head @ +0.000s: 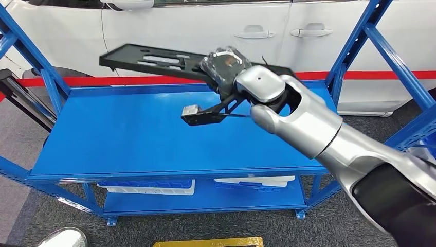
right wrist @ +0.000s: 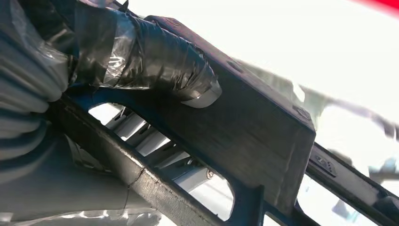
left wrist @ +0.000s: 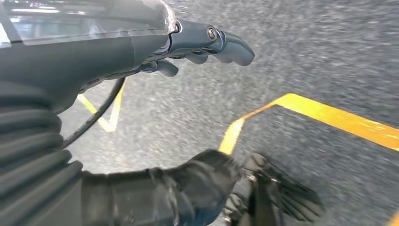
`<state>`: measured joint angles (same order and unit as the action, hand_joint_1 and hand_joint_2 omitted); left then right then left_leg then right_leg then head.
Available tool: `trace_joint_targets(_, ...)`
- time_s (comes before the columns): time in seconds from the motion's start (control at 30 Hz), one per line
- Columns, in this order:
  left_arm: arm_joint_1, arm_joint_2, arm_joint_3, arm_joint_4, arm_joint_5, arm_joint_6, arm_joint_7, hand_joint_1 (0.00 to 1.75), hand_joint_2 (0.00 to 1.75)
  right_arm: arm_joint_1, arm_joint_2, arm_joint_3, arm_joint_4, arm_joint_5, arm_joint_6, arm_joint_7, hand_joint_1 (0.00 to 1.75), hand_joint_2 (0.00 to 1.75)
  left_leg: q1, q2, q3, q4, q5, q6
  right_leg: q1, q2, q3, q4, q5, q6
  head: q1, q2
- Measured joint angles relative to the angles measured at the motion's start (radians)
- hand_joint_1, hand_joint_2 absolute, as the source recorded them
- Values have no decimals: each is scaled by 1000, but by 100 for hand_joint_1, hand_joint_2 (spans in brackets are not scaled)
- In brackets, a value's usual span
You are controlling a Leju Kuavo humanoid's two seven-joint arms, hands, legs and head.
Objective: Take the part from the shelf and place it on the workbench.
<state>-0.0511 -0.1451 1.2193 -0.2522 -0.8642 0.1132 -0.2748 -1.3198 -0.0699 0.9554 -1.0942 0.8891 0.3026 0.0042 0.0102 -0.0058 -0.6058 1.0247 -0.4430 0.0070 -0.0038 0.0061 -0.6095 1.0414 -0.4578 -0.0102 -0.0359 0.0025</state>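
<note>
The right hand grips a long black plastic part above the blue shelf. Its long axis runs across the frame, pointing upper left. The left hand hangs empty, fingers loosely apart.

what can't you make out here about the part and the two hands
- Right hand fingers, head view: hidden behind the hand's back and wrist.
- Black part, head view: its right end is covered by the arm.
- Black part, right wrist view: cut off by the edges, background overexposed.
- Left hand, left wrist view: blurred; holds nothing visible.
</note>
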Motion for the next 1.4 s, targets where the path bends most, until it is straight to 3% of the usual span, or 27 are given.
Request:
trace_joint_targets(0.17,-4,0,8,0,13,-71,-65,0,175,-77,-37,-5,-97,-19,34,18,175,175,0,-1,0,0,0,0,0,-1,0,0,0,0,0,0)
trace_joint_targets(0.47,-8,1,27,0,10,-80,-60,0,175,-140,-75,-68,-199,-87,46,37,175,175,0,0,0,0,0,0,0,0,0,0,0,0,0,0)
trace_joint_targets(0.93,-10,7,42,0,16,-53,-43,0,175,-113,-160,-55,-209,-183,34,11,175,175,-1,-1,-1,2,-1,1,-1,0,0,-1,0,0,0,0)
trace_joint_targets(1.13,-12,12,48,0,8,-31,-60,0,175,-109,-170,-54,-222,-170,33,19,175,175,-3,0,-4,8,-5,11,-5,0,1,-4,2,6,0,0)
trace_joint_targets(1.2,-13,12,48,0,7,-34,-65,0,175,-111,-172,-54,-222,-167,36,19,175,175,3,1,5,-7,3,17,-2,0,3,-3,-1,11,0,0)
trace_joint_targets(1.27,-13,11,49,0,6,-35,-67,0,175,-114,-177,-54,-222,-166,37,19,175,175,11,5,15,-26,12,23,-2,-1,-17,45,-34,18,1,0)
trace_joint_targets(1.37,-14,10,49,0,5,-35,-68,0,175,-114,-184,-50,-222,-165,38,18,175,175,13,7,18,-29,12,25,-12,-1,-104,220,-111,30,1,0)
trace_joint_targets(1.4,-14,10,49,0,4,-34,-68,0,175,-112,-186,-47,-222,-165,38,17,175,175,14,7,18,-27,10,24,-17,-1,-121,248,-111,35,1,0)
